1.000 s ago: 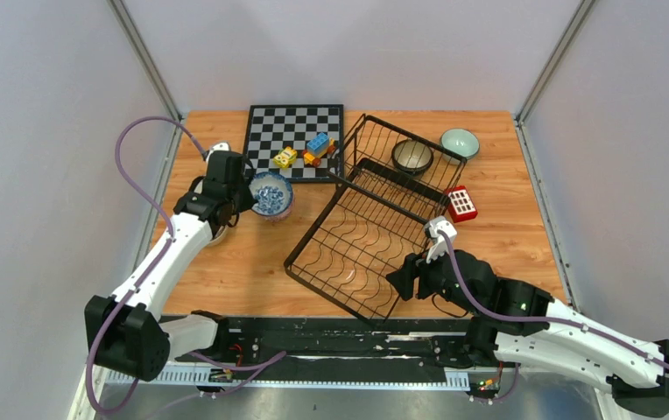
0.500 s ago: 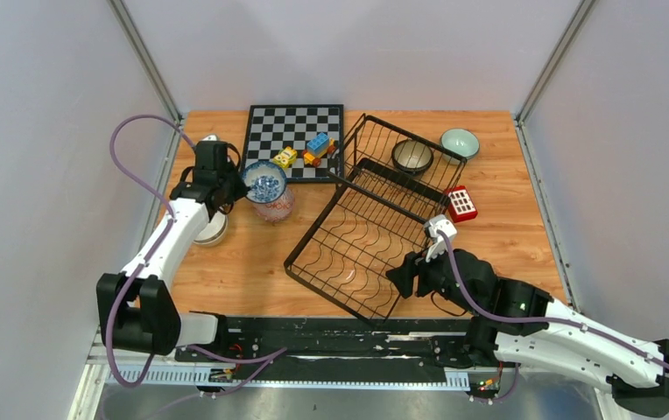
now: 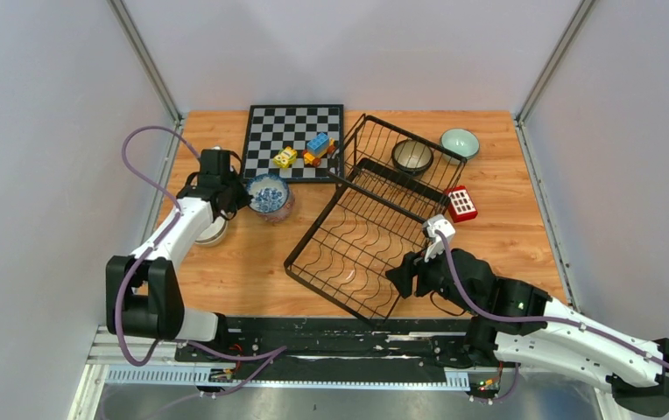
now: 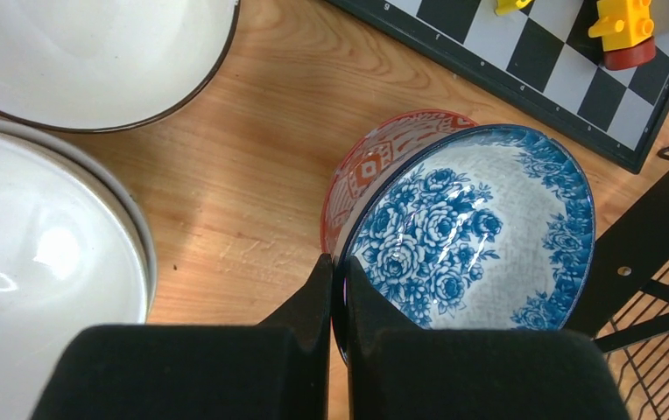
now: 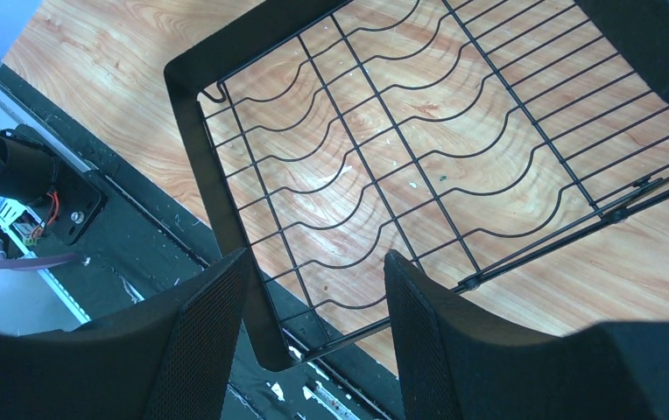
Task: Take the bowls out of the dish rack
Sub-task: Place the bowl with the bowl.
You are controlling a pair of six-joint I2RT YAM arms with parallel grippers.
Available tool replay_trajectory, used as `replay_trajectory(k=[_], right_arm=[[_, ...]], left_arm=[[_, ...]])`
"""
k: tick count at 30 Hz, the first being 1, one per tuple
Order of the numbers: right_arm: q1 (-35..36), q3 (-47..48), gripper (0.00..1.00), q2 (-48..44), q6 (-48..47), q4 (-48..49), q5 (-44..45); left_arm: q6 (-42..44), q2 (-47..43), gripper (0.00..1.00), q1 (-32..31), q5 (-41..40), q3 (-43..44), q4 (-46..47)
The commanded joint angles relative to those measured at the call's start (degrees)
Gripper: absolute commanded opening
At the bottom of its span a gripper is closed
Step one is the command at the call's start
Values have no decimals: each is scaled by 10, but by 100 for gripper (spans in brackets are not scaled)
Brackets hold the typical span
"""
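Note:
My left gripper [image 3: 242,194] is shut on the rim of a blue-and-white flowered bowl [image 3: 269,193], one finger inside and one outside. In the left wrist view the gripper [image 4: 338,262] holds this bowl [image 4: 480,227] tilted over a red patterned bowl [image 4: 375,153] on the table; I cannot tell whether they touch. The black wire dish rack [image 3: 375,227] lies at the centre right, with a dark speckled bowl [image 3: 412,156] in its far end. A mint bowl [image 3: 460,143] stands on the table behind it. My right gripper [image 3: 401,280] is open and empty over the rack's near corner [image 5: 226,219].
At least three white bowls [image 4: 42,262] [image 4: 95,52] sit left of the held bowl near the table's left edge. A chessboard [image 3: 294,140] with toy blocks lies at the back. A red toy block [image 3: 461,203] lies right of the rack.
My left gripper lifted the blue-and-white bowl slightly back, then lowered it again over the red bowl, and the arm's elbow swung. The right arm has not moved.

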Motion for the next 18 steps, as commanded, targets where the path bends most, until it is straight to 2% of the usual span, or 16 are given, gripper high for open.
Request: replay_trajectory(k=[1, 18], right_arm=[[-6, -1, 61, -7, -3, 8, 8], [-7, -9, 61, -29, 11, -5, 18]], left_arm=[[-19, 11, 0, 4, 31, -4, 48], [-21, 73, 0, 5, 30, 2, 72]])
